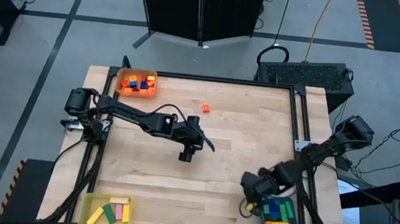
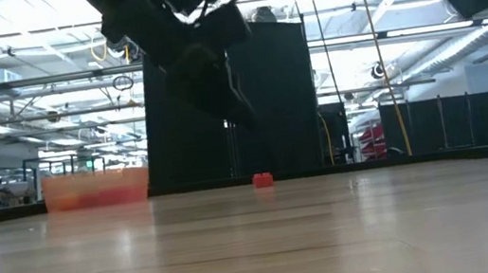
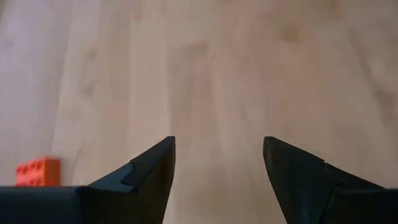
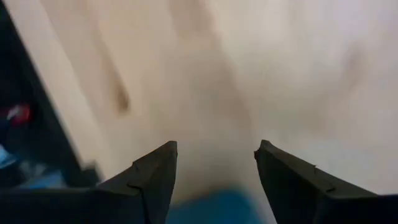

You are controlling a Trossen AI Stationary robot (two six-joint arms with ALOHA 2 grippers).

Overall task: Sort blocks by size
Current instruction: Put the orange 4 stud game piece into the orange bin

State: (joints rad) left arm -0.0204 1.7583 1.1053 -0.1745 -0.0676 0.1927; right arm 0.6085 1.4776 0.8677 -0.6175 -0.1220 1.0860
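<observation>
Block point(image 1: 205, 108), orange, lies alone with its long axis unclear; left pincer point(image 1: 186, 155) gapes empty nearby.

1 orange block point(image 1: 205, 108) loose; rest in trays point(image 1: 137, 84)

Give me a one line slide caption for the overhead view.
Left gripper open over mid-table, right gripper open beside the blue tray; one orange block remains loose on the table.

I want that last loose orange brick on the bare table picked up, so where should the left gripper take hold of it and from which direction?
Grip the orange brick across its two flat side walls, coming straight down from above. It sits flat, alone on the table, so nothing blocks a descent. The left gripper, open and empty, is probably wide enough.
</observation>
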